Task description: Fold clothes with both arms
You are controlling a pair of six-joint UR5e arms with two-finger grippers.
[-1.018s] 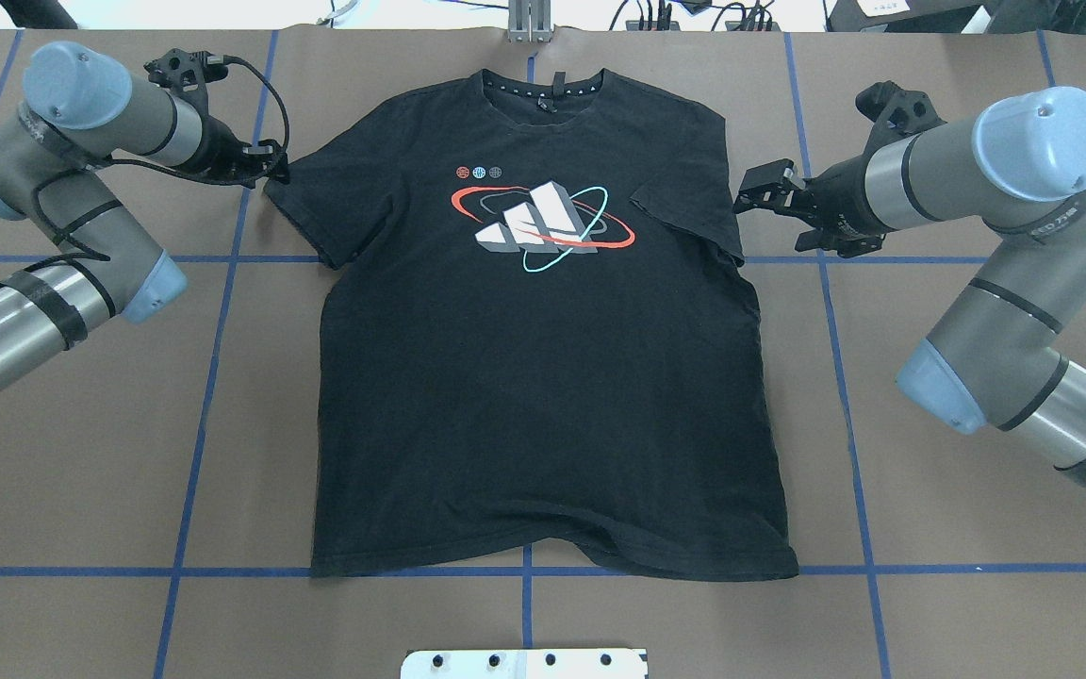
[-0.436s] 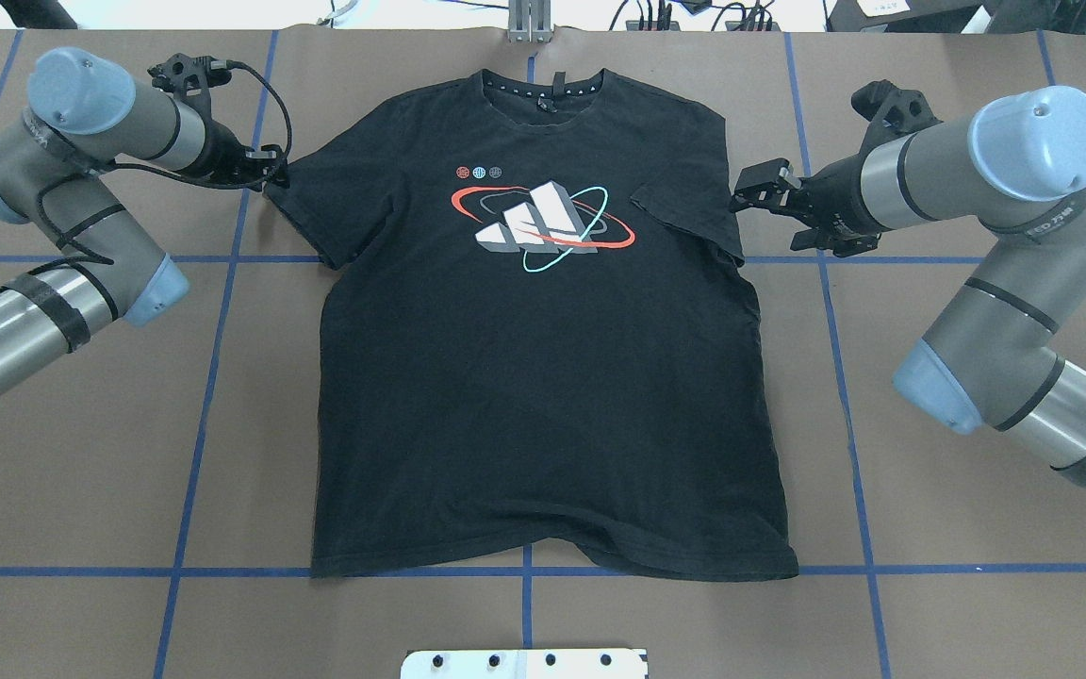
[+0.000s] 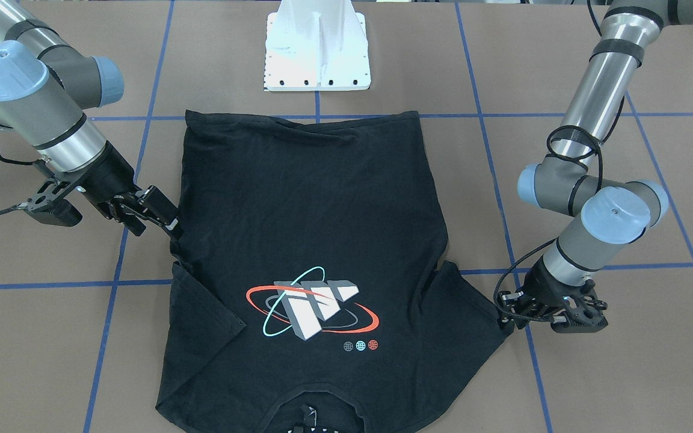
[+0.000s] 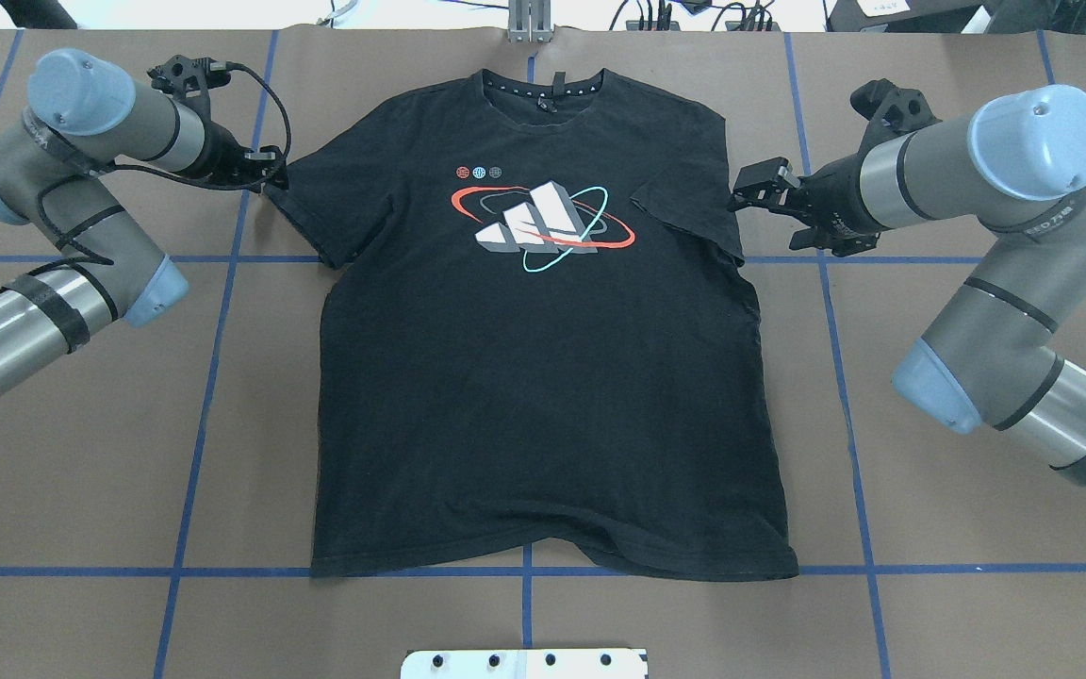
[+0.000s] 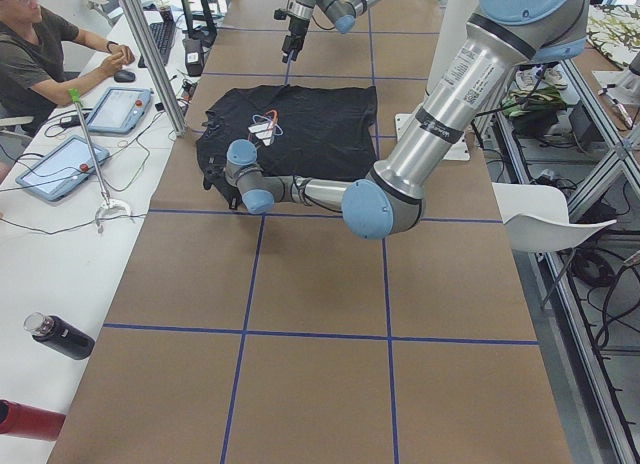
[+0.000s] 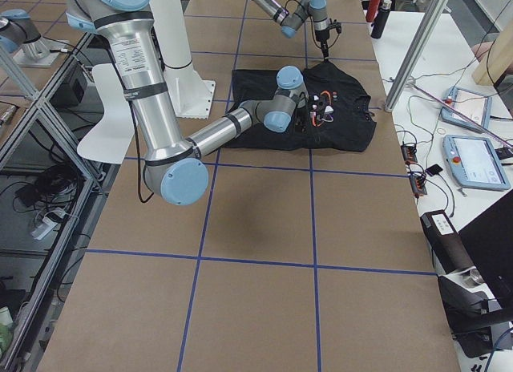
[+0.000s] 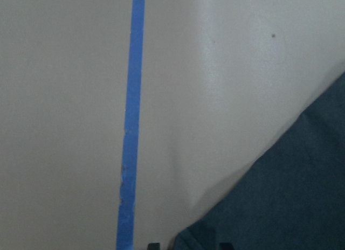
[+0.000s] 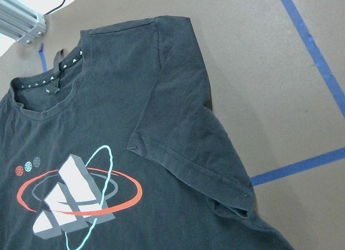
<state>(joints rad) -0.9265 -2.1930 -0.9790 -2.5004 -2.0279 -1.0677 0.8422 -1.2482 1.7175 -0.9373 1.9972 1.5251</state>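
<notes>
The black T-shirt (image 4: 543,377) lies flat and face up on the brown table, collar at the far side, chest graphic showing (image 3: 310,210). My left gripper (image 4: 268,176) is low at the tip of the shirt's left sleeve (image 3: 506,314). In the left wrist view its fingertips (image 7: 153,244) stand apart, with the sleeve edge (image 7: 291,196) between them. My right gripper (image 4: 743,191) is open and empty just outside the right sleeve (image 3: 163,216). That sleeve (image 8: 188,147) lies slanted against the shirt's body.
Blue tape lines (image 4: 213,358) grid the table. The white pedestal base (image 3: 316,54) stands at the near edge behind the shirt's hem. A metal post (image 4: 529,24) stands beyond the collar. An operator (image 5: 40,44) with tablets sits at the far side.
Both grippers have stayed about where they were. The shirt has not moved.
</notes>
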